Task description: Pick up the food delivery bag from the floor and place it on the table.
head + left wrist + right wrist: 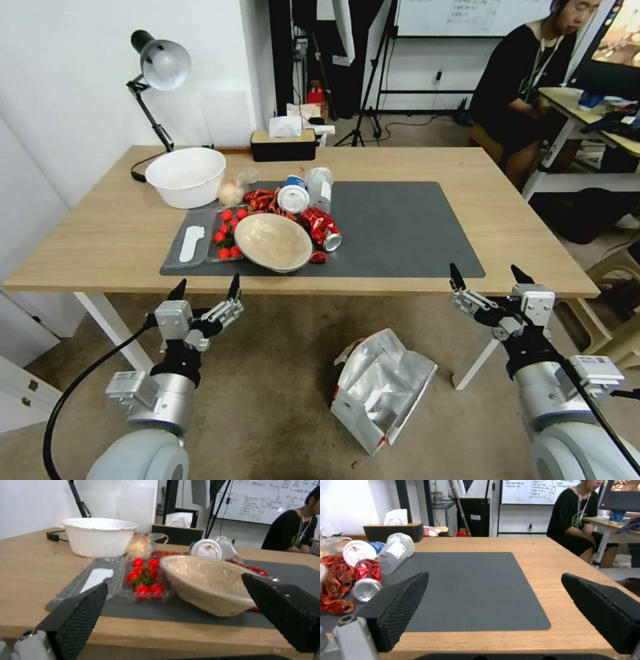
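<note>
The table [120,227] carries a dark grey mat [400,227] with its right half bare, so room waits, but nothing is done yet. The food delivery bag [380,393] lies tipped on the floor [267,360] between the arms, mouth gaping, foil lining showing, red trim below. The left gripper [205,288] and right gripper [489,275] hover at the table's near edge, jaws spread wide, empty.

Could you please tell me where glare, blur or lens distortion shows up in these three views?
Head view: the silver foil lining of the white and red food delivery bag glints, and the light-wood table edge bows. Left wrist view: the open left gripper looms soft and dark. Right wrist view: the left wall is overexposed.
</note>
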Robot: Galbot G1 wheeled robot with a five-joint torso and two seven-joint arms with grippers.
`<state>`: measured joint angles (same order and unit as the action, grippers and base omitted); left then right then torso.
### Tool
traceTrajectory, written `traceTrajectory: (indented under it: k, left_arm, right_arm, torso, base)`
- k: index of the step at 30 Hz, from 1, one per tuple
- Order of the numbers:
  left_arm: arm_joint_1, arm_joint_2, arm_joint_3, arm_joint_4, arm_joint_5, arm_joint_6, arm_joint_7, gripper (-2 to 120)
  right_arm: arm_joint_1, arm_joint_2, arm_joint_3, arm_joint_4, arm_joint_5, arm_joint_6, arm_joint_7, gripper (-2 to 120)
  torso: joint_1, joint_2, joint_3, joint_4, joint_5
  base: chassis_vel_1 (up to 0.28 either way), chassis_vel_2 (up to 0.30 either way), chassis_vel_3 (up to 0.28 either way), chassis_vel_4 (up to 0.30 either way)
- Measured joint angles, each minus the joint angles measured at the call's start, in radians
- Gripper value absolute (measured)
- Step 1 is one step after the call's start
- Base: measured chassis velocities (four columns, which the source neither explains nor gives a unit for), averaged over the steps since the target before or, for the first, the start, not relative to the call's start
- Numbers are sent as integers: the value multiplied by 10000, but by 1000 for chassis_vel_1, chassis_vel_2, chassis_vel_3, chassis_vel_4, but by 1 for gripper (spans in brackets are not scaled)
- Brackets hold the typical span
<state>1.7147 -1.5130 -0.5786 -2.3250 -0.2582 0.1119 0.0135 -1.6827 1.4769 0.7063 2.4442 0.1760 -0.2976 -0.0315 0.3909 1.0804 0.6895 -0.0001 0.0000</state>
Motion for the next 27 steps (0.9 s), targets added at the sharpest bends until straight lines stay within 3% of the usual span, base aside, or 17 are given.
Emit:
traceTrajectory:
  k: [27]
  left_arm:
    - [-14, 49, -32, 212, 201, -294, 41, 100]
  right_arm:
    - [-101, 20, -114, -145, -76, 416, 130, 100]
  torso:
    - [-602, -1369, -767, 1, 1]
  base:
    - [0, 0, 0, 0]
